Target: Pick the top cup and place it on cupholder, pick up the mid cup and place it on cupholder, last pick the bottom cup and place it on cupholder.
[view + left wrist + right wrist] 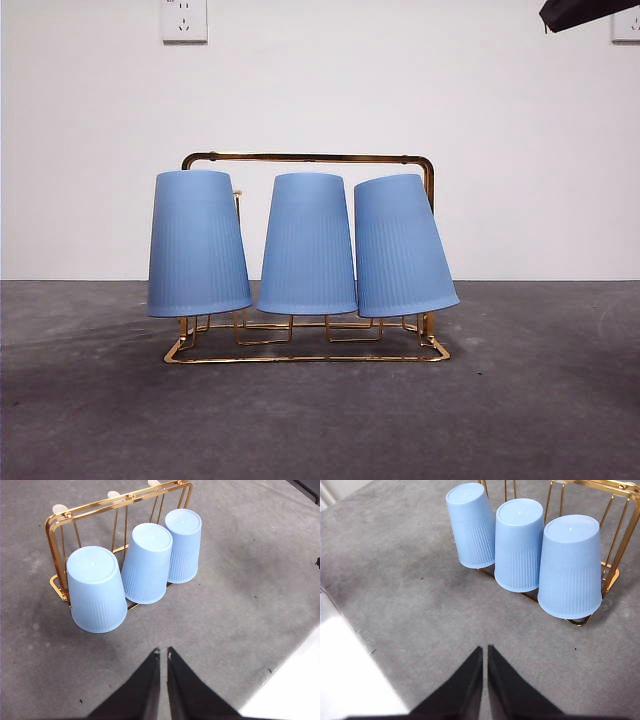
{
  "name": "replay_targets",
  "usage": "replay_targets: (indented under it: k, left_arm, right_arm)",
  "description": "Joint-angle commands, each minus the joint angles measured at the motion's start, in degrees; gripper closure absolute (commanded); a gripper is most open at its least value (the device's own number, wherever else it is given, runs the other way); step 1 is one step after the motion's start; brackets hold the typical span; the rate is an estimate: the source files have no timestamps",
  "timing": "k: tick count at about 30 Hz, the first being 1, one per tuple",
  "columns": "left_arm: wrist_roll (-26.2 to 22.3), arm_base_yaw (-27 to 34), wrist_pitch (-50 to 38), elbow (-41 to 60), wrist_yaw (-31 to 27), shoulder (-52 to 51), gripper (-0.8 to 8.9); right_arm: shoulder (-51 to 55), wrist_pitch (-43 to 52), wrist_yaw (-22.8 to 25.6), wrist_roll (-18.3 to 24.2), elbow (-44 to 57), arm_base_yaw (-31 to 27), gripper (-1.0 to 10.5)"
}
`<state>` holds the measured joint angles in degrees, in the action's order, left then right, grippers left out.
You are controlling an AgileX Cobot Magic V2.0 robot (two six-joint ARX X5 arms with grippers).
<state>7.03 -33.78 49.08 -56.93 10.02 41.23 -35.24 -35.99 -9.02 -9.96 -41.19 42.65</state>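
Three blue ribbed cups hang upside down on the gold wire cupholder (308, 158): a left cup (198, 243), a middle cup (307, 243) and a right cup (401, 245) that tilts outward. The left wrist view shows the same cupholder (56, 535) with the three cups (146, 562) in a row. The right wrist view shows them too, cups (518, 544) on the cupholder (611, 575). My left gripper (163, 652) is shut and empty, hovering back from the rack. My right gripper (485, 649) is also shut and empty, away from the cups.
The grey table (540, 400) spreads around the rack. A white wall with a socket (184, 20) stands behind. A black arm tip (580, 12) shows at the top right corner. The table's edge (350, 645) lies close to the right gripper.
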Motion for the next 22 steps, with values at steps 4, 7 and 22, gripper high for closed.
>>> replay_targets:
  k: [4,7,22]
  left_arm:
    - [-0.09,-0.42,-0.68,-0.83,0.15,0.26,7.99]
    - [-0.07,-0.42,-0.68,-0.83,0.15,0.26,7.99]
    - [-17.7,18.16,-28.65,6.64,-2.91,-13.03,7.99]
  right_arm:
    - [-0.15,0.42,0.02,-0.5,-0.61,0.5,9.4]
    - [-0.15,0.42,0.02,-0.5,-0.61,0.5,9.4]
    - [-0.15,0.42,0.02,-0.5,-0.61,0.5,9.4]
